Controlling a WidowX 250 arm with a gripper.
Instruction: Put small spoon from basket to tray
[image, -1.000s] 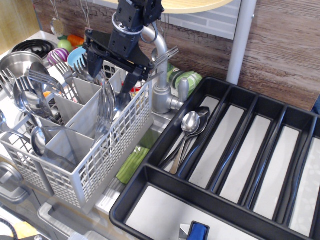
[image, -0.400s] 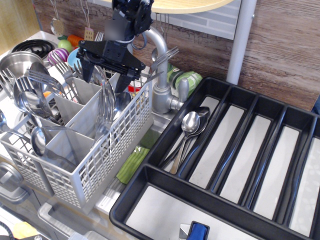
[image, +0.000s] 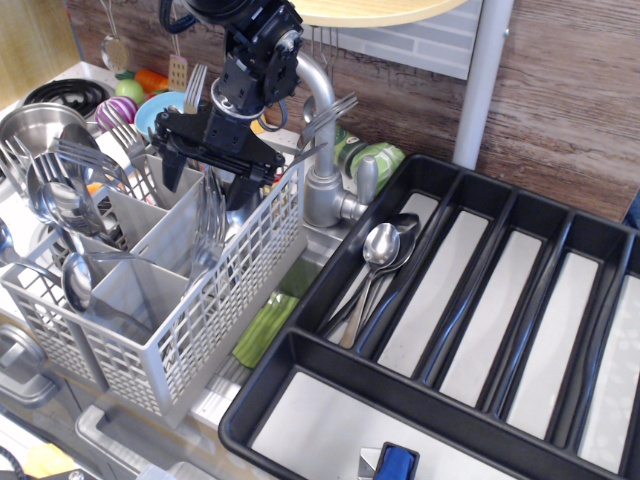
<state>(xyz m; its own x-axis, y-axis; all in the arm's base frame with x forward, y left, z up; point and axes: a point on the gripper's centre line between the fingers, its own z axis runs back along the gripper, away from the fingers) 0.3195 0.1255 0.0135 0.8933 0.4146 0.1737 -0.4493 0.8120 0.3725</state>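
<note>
The light grey basket stands at the left, full of cutlery. Slender shiny forks stand upright in its right-hand compartment. My black gripper hangs over the back of the basket, just by those fork tines. Its jaws are open and spread wide, and one fingertip shows at the left. It holds nothing. The black tray lies at the right; a couple of spoons lie in its leftmost long compartment.
Large spoons and forks fill the basket's left compartments. A steel tap rises right behind the basket. A steel pot sits at the far left. A blue object lies in the tray's front compartment.
My gripper has moved left and down, from above the basket's right rim to just over the back compartments. Its jaws stay open. The cutlery has not moved.
</note>
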